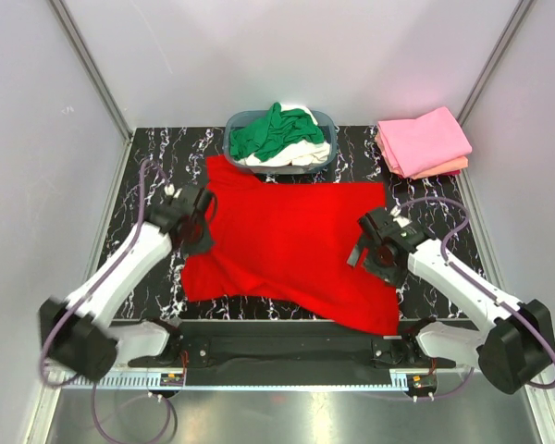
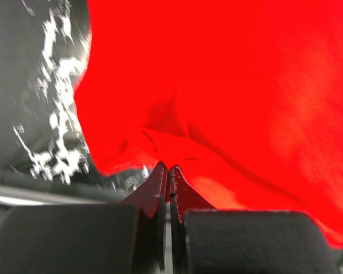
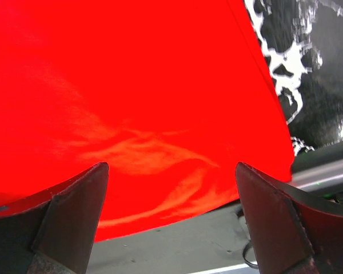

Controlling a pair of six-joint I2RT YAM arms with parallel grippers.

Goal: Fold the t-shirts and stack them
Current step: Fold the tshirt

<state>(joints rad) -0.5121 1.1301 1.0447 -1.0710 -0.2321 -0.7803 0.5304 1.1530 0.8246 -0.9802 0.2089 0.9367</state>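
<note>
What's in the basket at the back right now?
A green shirt lies crumpled on top of a white shirt, both heaped above the rim of the basket. Anything beneath them, and the basket floor, is covered, so I can't tell if more remain.

The spread t-shirt [image 1: 287, 245] lies on the counter [image 1: 356, 148], with the basket [image 1: 233, 123] holding crumpled t-shirts [image 1: 273, 134] behind it and the folded stack [image 1: 424, 141] behind to its right. My left gripper [image 1: 203, 233] is at its left edge, my right gripper [image 1: 359, 252] over its right side.

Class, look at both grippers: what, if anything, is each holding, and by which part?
Left gripper: shut on the red t-shirt, pinching a fold at its left edge. Right gripper: open, holding nothing.
</note>
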